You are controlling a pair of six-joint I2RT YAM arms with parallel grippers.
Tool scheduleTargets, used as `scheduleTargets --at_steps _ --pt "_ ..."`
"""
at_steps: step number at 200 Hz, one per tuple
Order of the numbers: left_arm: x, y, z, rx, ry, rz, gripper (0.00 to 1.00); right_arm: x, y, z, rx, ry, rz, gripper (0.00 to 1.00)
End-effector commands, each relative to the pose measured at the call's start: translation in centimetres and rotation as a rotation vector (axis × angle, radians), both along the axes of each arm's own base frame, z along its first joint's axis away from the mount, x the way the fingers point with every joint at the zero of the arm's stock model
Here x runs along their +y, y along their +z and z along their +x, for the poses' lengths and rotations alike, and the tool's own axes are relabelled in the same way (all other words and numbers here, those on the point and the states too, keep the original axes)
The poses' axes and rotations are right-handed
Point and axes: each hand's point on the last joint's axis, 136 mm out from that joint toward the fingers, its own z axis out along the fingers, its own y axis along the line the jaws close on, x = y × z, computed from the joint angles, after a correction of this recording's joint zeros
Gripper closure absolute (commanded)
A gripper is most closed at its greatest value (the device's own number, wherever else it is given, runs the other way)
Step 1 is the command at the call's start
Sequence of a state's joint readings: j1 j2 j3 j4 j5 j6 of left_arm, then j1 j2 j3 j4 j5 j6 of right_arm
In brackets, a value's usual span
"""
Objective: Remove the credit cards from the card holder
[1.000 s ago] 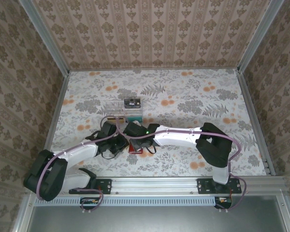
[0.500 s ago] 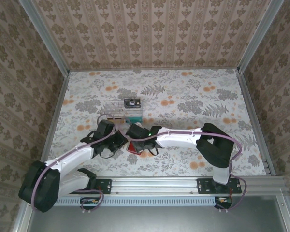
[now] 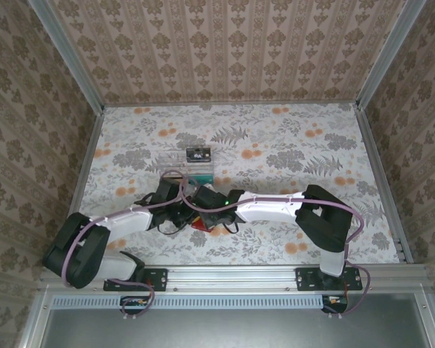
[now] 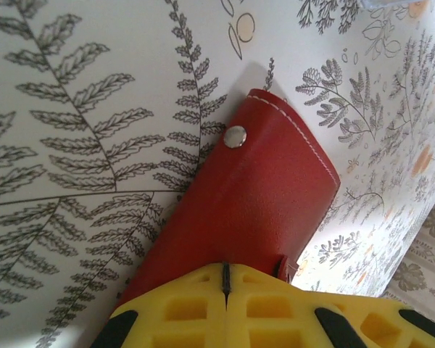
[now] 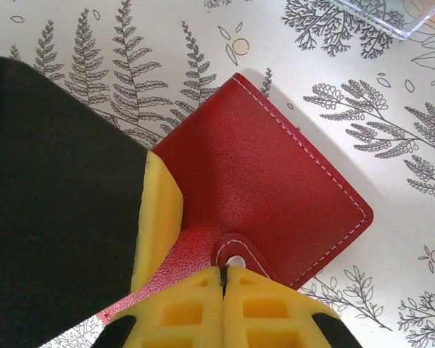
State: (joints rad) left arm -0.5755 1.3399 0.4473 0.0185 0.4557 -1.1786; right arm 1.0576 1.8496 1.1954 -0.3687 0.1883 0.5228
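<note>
Floral table (image 3: 290, 145), one card holder (image 5: 268, 196), left gripper (image 4: 225, 271), right gripper (image 5: 222, 273), both clamping it.

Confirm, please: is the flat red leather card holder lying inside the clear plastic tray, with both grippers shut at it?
Not inside: the right wrist view shows the red card holder on the patterned table, apart from the tray; the rest holds.

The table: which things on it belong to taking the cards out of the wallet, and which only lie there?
For the job:
red wallet
black card, at the tray's far edge
left gripper and right gripper, both shut, at the wallet

Lying about:
clear tray
</note>
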Motion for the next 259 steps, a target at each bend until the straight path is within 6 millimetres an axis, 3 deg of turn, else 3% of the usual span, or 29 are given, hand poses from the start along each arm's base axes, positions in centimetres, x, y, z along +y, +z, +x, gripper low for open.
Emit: scheduleTargets --at_steps 1,63,98,116,149,183,226,259 --pt "2.4 -3.6 -2.4 0.152 0.023 0.148 1.00 0.0 2.7 0.5 -0.046 -0.009 0.062 1.00" --pt "3.5 -6.2 -3.5 0.226 0.010 0.235 1.00 -1.3 4.7 0.8 -0.078 -0.046 0.099 1.00" --pt "3.0 -5.3 -2.7 0.194 -0.002 0.227 1.00 -1.8 4.5 0.7 -0.072 -0.041 0.071 1.00" --pt "2.7 -3.7 -1.7 0.137 0.007 0.200 1.00 -2.0 4.0 0.8 -0.067 -0.046 0.044 0.78" --pt "3.1 0.1 0.1 0.020 0.058 0.153 0.88 -1.7 3.3 0.7 -0.035 -0.037 0.007 0.58" --pt "5.1 1.9 0.4 -0.038 0.135 0.139 0.78 -0.5 2.9 0.9 -0.007 -0.014 -0.045 0.53" --pt "7.5 0.3 -0.8 -0.029 0.222 0.128 0.73 -0.4 1.6 0.8 0.044 -0.008 -0.157 0.49" --pt "8.1 -0.3 -1.3 -0.029 0.249 0.115 0.73 -0.1 0.6 0.9 0.075 -0.002 -0.203 0.50"
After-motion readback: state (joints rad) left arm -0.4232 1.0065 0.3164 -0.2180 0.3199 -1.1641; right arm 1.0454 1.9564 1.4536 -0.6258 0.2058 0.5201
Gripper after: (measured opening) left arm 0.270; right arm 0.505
